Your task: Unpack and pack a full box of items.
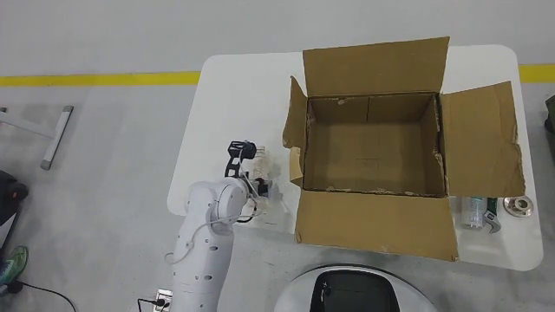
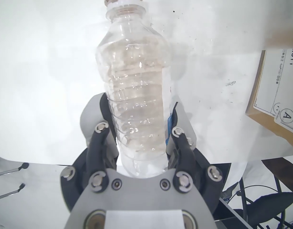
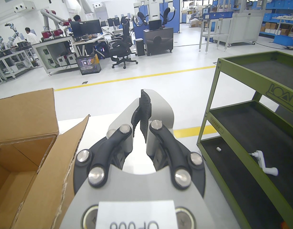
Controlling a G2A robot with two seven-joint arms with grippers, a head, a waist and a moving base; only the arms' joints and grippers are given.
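**Left wrist view: my fingers clamped on a bottle**

My left gripper (image 2: 139,110) grips the bottle (image 2: 134,72) low on its ribbed body, one finger pressed to each side. The white cap points away from my wrist, over the white table (image 2: 41,60). A labelled corner of the box (image 2: 275,96) lies just beside it.

The top view adds where that puts me: left of the box, near its side flap. All four flaps are folded out and the brown floor is in plain sight. It also adds a second bottle (image 1: 473,212) lying on the table past the box's right flap, next to a round metal part (image 1: 519,205).

The right wrist view gives my right gripper (image 3: 141,113), fingers pressed together with nothing between them. It is raised by the box's right side, with a green cart (image 3: 270,88) beyond the table edge.
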